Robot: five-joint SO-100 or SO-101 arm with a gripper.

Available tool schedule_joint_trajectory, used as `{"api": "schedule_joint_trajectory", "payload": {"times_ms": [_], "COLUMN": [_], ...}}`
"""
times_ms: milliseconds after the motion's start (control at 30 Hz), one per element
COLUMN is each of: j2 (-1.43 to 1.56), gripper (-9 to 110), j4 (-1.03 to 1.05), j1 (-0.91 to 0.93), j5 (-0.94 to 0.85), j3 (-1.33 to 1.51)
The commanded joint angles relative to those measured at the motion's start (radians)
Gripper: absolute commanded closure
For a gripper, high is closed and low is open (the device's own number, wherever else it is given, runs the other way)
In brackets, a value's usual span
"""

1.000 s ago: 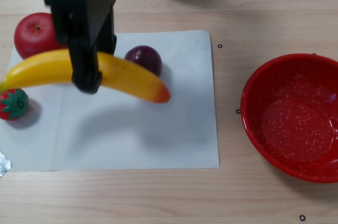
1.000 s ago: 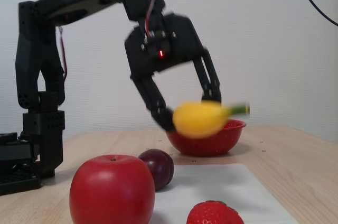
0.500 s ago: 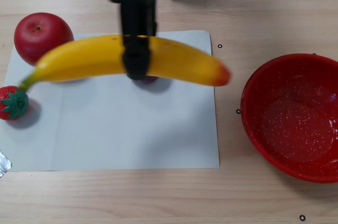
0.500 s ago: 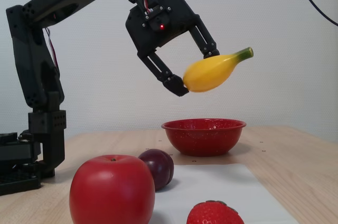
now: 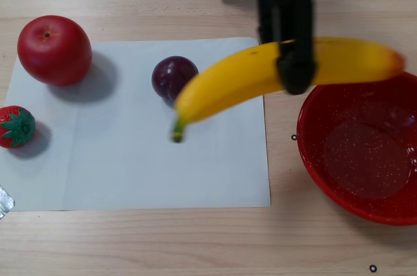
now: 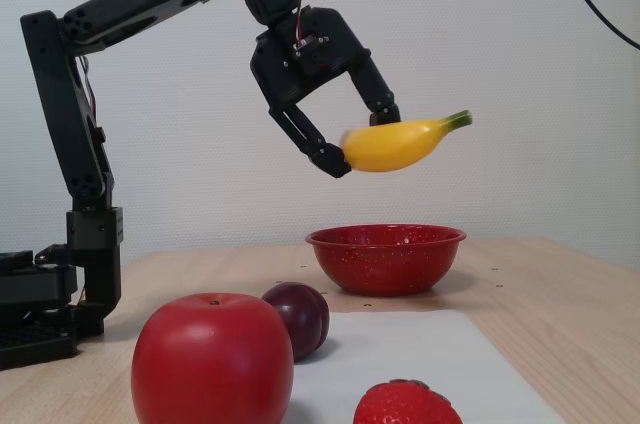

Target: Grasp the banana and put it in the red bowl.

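Observation:
The yellow banana [image 5: 247, 84] hangs in the air, held by my black gripper [image 5: 296, 68], which is shut on it near its orange-red end. Its green stem tip points down-left in the other view. In the fixed view the banana [image 6: 400, 144] is high above the table, over the red bowl [image 6: 386, 256], with my gripper [image 6: 358, 141] clamped on its left end. In the other view the red speckled bowl [image 5: 361, 152] sits at the right, empty, with the banana's orange end over its upper rim.
A white paper sheet [image 5: 143, 159] lies on the wooden table. On it are a red apple [image 5: 54, 50], a dark plum [image 5: 173, 78] and a strawberry [image 5: 15, 127]. The arm's base [image 6: 50, 294] stands at the left in the fixed view.

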Motion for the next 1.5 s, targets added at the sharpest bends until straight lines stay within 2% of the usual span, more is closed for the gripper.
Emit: {"api": "schedule_joint_trajectory", "payload": {"times_ms": [0, 333, 667, 1000, 1233, 1467], "j2": [0.1, 0.009, -0.054, -0.11, -0.117, -0.081], "gripper": [101, 101, 101, 76, 77, 91], "j4": [-0.075, -0.328, -0.391, -0.342, -0.313, -0.272], "j1": [0.038, 0.189, 0.247, 0.285, 0.275, 0.252], "j5": [-0.012, 0.006, 0.029, 0.147, 0.137, 0.101], "j3": [-0.12, -0.041, 0.051, 0.061, 0.034, -0.023]}}
